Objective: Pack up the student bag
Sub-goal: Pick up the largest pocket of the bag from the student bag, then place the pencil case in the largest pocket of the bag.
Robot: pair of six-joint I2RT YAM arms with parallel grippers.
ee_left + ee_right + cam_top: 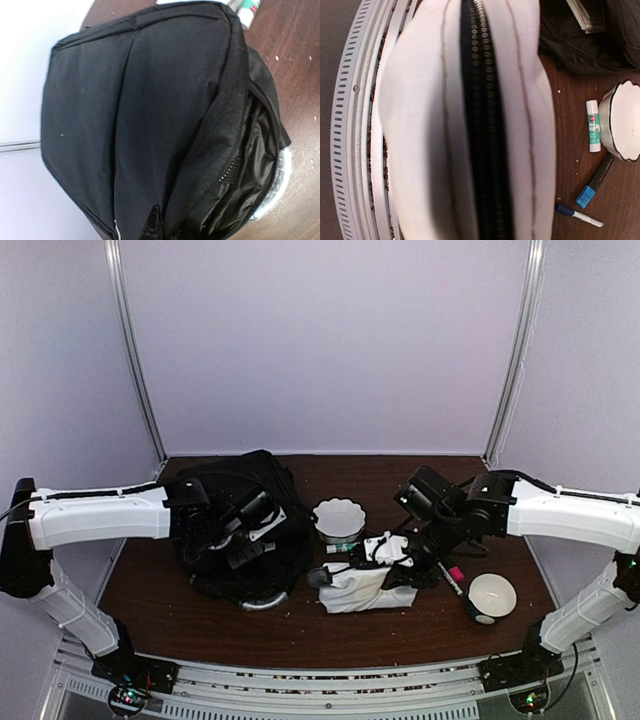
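The student bag (240, 530), a large black fabric backpack, lies at the left middle of the table with its silvery-grey handle (262, 602) at its near edge. My left gripper (243, 540) is shut on a fold of the student bag (150, 115); one dark fingertip (152, 220) pokes out of the cloth. The bag's zipped mouth (250, 150) gapes on the right of the left wrist view. My right gripper (398, 562) is shut on a white pouch (355, 585) with a black zip (485, 125). That pouch fills the right wrist view and hides the fingers.
A white scalloped bowl (340, 518) stands behind the pouch, a second white bowl (492, 595) at the near right. A glue stick (593, 132), blue marker (594, 182) and pen (577, 215) lie on the brown table. A slotted metal rail (355, 125) edges the table's near side.
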